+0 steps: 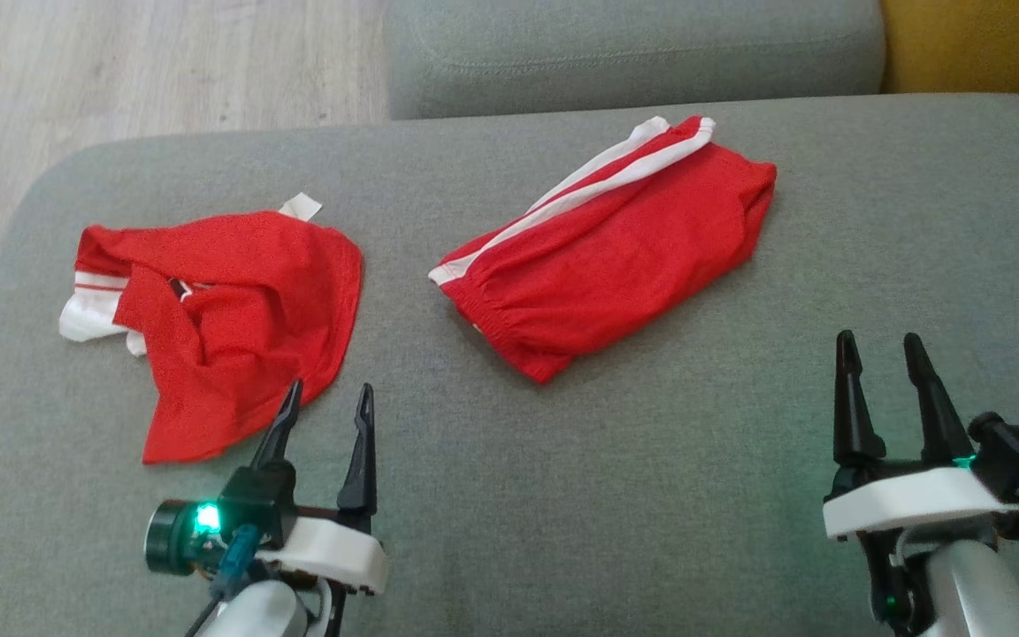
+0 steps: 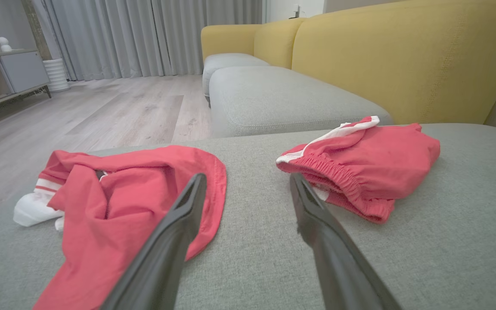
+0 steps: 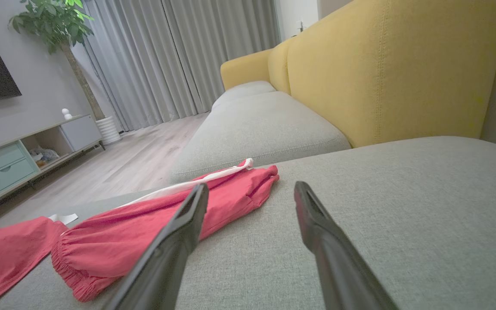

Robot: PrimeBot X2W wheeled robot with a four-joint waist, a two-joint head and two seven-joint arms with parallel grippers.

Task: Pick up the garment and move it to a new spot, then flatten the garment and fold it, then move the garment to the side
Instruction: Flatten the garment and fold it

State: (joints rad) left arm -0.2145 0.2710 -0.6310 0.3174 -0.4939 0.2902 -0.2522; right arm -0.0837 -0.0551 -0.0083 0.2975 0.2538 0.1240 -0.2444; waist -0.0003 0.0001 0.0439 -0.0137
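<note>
While left end effector (image 1: 330, 389) and right end effector (image 1: 879, 341) hang open, empty, pickup looks pending: the crumpled red fabric garment (image 1: 226, 318) lies centre-left on the grey sofa cushion (image 1: 651, 487), needing a left reach.

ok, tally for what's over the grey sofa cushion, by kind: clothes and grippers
crumpled red shirt: 1
folded red shorts, white side stripes: 1
open grippers: 2, left gripper and right gripper
total: 4
</note>
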